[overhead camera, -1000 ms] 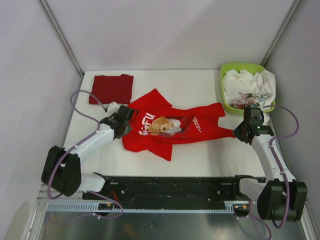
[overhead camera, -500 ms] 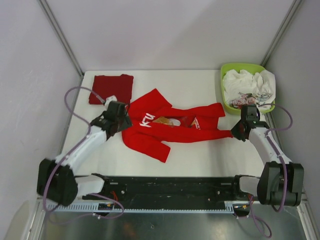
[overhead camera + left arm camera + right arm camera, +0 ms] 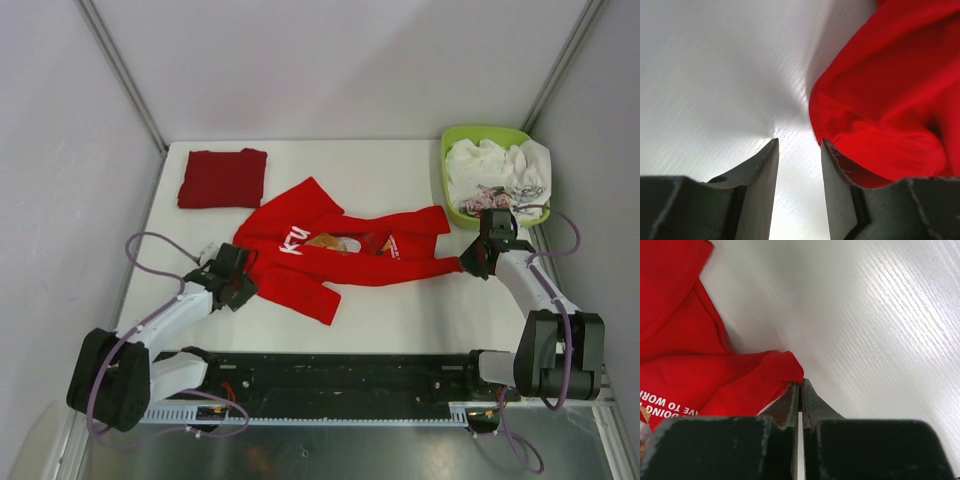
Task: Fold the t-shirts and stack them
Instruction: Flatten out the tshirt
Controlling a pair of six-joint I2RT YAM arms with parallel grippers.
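Observation:
The bright red t-shirt (image 3: pixel 340 250) with white lettering lies folded lengthwise across the middle of the table. The darker red t-shirt (image 3: pixel 222 178) lies folded at the back left. My left gripper (image 3: pixel 243 284) is open and empty, just off the bright shirt's near left edge (image 3: pixel 890 110); its fingers (image 3: pixel 762 170) hold only bare table between them. My right gripper (image 3: pixel 470 262) is shut on the shirt's right corner (image 3: pixel 782 371), low on the table. The bear print is mostly folded under.
A lime-green basket (image 3: pixel 448 180) full of white and printed cloth stands at the back right, just behind my right arm. The black rail (image 3: pixel 340 375) runs along the table's near edge.
My left gripper has let go of the bright shirt's left side and drawn back toward the near left. The shirt has been folded over, hiding the bear. My right gripper moved slightly down.

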